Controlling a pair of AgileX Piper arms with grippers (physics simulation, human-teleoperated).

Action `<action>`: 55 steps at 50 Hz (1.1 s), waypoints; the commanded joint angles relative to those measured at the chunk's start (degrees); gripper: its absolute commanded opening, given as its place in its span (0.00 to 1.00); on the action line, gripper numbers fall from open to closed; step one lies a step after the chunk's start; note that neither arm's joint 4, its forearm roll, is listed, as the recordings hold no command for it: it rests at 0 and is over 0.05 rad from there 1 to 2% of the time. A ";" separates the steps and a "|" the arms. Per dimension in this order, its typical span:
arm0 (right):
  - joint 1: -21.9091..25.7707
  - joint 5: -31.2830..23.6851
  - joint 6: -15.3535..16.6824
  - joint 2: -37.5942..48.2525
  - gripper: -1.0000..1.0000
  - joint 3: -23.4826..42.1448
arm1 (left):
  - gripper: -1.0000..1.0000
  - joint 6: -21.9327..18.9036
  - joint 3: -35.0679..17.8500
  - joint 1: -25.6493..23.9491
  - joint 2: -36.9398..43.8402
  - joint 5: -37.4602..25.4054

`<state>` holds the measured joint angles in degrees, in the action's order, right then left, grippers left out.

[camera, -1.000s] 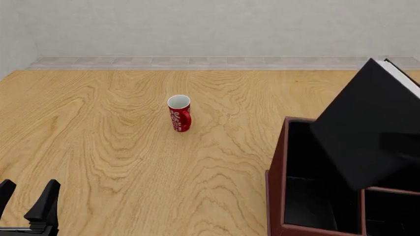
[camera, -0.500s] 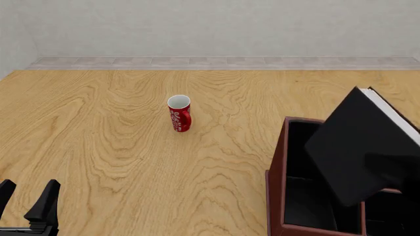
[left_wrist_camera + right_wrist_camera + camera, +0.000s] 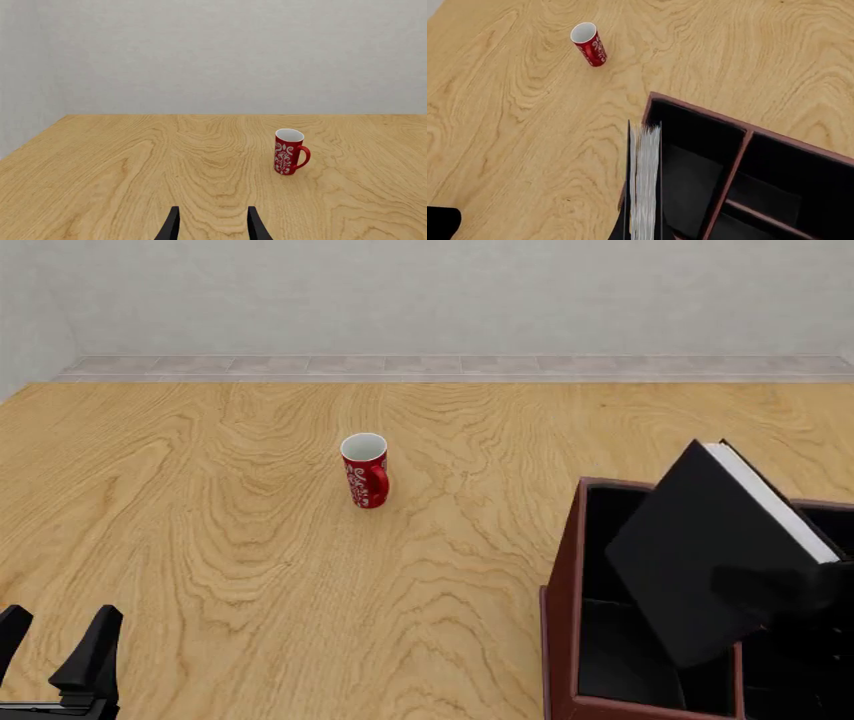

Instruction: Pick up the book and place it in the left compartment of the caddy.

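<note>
Book (image 3: pixel 714 555) is hanging tilted over the caddy (image 3: pixel 561 630), lower corner dipping into the left compartment (image 3: pixel 621 640), upper corner w/ white page edges leaning up and away to the right. Not resting on the floor of the section as far as visible, so it looks like mid-insertion, not released.

Right gripper: only a dark blur near the book's lower right edge in front view, and right wrist cam is looking straight down the page edges of the book (image 3: pixel 644 185), covers on both sides of the lens axis. So judging it is clamping the book, the fingertips showing at the bottom of the wrist view, closed on both sides of it. Tilt prob. comes from holding it by one end so the free corner leads into the opening.

Wrist cam is also showing the book lining up w/ the big undivided section beside the caddy's outer wall, the crossbar-split sections lying on the other side of the divider (image 3: pixel 730 175). Good alignment for a drop-in.

Left gripper (image 3: pixel 54 650) is idling at the near left of the table (image 3: pixel 240 540), jaws wide apart, holding nothing, parked out of the way. Red mug (image 3: pixel 364 471) is standing upright mid-table, well apart from caddy, not involved.

Next, likely: lowering further and straightening the book so it clears the compartment walls.
</note>
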<state>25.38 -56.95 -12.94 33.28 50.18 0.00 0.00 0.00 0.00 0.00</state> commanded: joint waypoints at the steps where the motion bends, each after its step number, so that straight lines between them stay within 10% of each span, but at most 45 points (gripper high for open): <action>1: -0.70 1.81 -0.65 -0.44 0.00 -1.85 | 1.00 0.00 0.00 0.00 0.00 0.00; 55: -5.64 7.22 2.43 2.39 0.00 -4.02 | 1.00 0.00 0.00 0.00 0.00 0.00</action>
<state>20.29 -51.89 -10.50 34.10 45.83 0.00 0.00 0.00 0.00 0.00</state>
